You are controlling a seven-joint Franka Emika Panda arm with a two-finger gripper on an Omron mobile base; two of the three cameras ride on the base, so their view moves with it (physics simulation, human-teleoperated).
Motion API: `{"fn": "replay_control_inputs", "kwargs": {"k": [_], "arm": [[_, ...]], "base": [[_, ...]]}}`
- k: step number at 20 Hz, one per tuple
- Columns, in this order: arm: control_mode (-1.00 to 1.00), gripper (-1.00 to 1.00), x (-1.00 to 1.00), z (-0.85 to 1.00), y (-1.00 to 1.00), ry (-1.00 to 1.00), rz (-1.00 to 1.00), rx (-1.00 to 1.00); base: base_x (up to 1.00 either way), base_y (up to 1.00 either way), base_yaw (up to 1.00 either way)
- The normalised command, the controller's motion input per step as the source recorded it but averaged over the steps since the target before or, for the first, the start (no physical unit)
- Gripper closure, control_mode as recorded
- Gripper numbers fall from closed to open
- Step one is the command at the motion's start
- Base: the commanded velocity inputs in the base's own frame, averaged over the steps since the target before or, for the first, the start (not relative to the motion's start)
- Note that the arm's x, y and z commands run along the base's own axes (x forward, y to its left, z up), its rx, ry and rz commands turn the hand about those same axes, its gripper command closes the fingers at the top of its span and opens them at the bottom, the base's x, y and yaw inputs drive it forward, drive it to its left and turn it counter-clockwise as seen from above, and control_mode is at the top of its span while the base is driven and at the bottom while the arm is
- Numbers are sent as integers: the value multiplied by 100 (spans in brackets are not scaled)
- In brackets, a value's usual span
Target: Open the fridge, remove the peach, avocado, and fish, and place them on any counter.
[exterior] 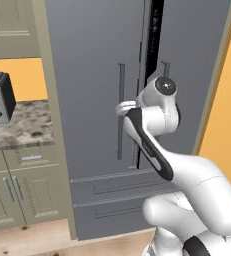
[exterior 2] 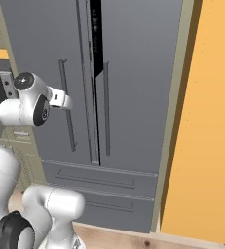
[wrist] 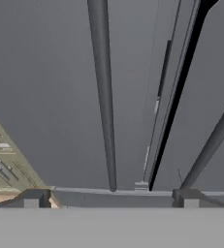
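The tall dark grey double-door fridge (exterior: pixel 97 75) stood ahead, its doors shut. The two-finger gripper (wrist: pixel 111 198) was spread wide, empty, before the left door's long vertical bar handle (wrist: pixel 104 97). The door looked heavy and rigid; that smooth bar seemed the best hold.

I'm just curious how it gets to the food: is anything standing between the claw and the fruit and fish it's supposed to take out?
Yes, the fridge itself. Its left door is shut and its right door too, so the food inside is hidden. The open gripper faces the left door's handle, with nothing visible between them.
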Motion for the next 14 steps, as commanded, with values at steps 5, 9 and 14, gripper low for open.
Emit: {"fn": "replay_control_inputs", "kwargs": {"k": [5, 9, 14], "arm": [[-100, -100, 61, 0, 8, -9, 0, 0], [-100, -100, 67, 0, 16, -9, -1, 0], [-100, -100, 68, 0, 3, -7, -4, 0]], "base": [[0, 0, 0], [0, 0, 0], [0, 0, 0]]}}
